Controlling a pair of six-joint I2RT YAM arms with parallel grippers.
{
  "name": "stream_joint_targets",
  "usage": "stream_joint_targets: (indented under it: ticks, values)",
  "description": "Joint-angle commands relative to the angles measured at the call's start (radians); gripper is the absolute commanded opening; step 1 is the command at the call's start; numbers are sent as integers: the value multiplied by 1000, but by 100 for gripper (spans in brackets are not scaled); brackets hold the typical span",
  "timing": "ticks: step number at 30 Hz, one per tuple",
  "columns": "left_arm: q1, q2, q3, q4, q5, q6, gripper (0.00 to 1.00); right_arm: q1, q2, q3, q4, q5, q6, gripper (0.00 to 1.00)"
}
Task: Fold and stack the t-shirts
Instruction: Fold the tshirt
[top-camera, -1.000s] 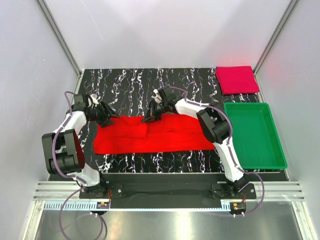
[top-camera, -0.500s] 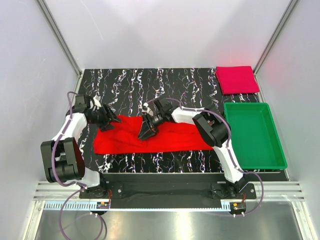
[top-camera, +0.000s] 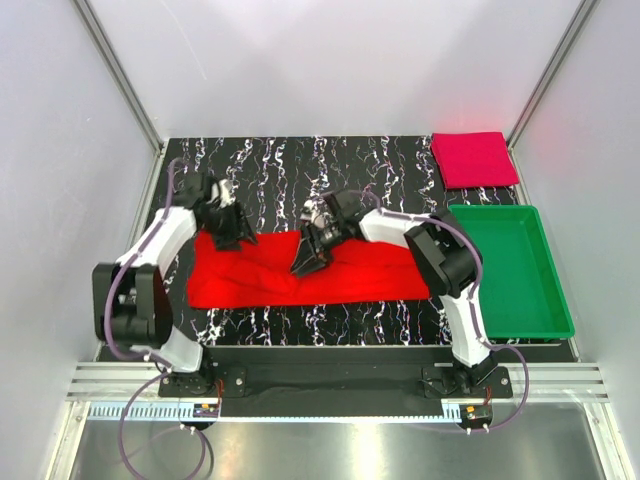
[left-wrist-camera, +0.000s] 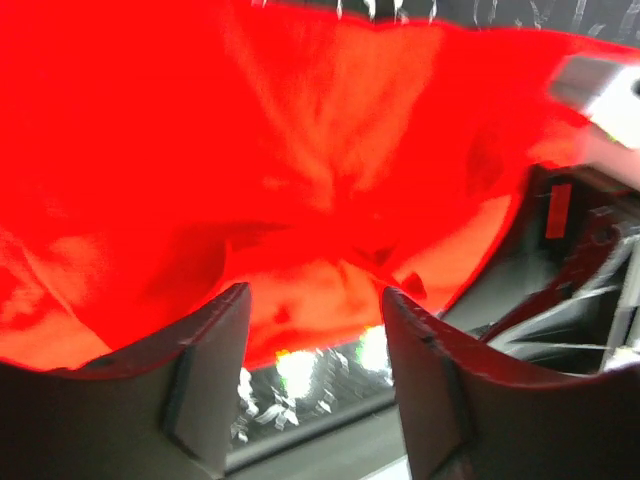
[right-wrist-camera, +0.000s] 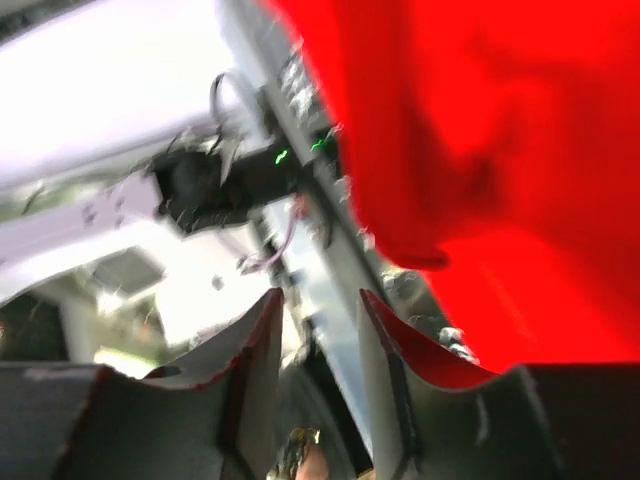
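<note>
Enclosure of plain pale grey-white panels (top-camera: 330, 60) on three sides; aluminium posts (top-camera: 118, 75) in both far corners; surface (top-camera: 290, 160) black with white marble veining; ribbed metal rail (top-camera: 330, 380) along near edge; brushed metal ledge (top-camera: 330, 440) below; light even, diffuse.

I see the red t-shirt (top-camera: 300, 275) as soft matt cloth, creased and rumpled. The crimson t-shirt (top-camera: 474, 159) is smoother matt cloth. The green tray (top-camera: 540, 305) looks like rigid, slightly glossy plastic. The table (top-camera: 290, 165) has a smooth black marbled finish with white veining.
</note>
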Motion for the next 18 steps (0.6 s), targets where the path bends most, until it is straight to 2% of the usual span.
stream_joint_targets:
  ticks: [1, 4, 8, 10, 13, 18]
  values:
    - [-86, 75, 134, -22, -161, 99, 53, -32, -69, 86, -198, 218, -142, 41]
    - [-116, 132, 156, -51, -227, 103, 52, -31, -49, 126, -266, 324, -231, 42]
    - [-118, 119, 77, -50, -251, 76, 64, -29, 9, 183, -319, 347, -266, 45]
    - [-120, 109, 26, -47, -241, 86, 65, -26, 6, 188, -319, 352, -276, 46]
    - [-118, 76, -28, -41, -215, 90, 61, -26, 4, 193, -321, 349, -285, 47]
    - [-120, -119, -157, -27, -148, 16, 55, -23, 0, 171, -318, 340, -271, 47]
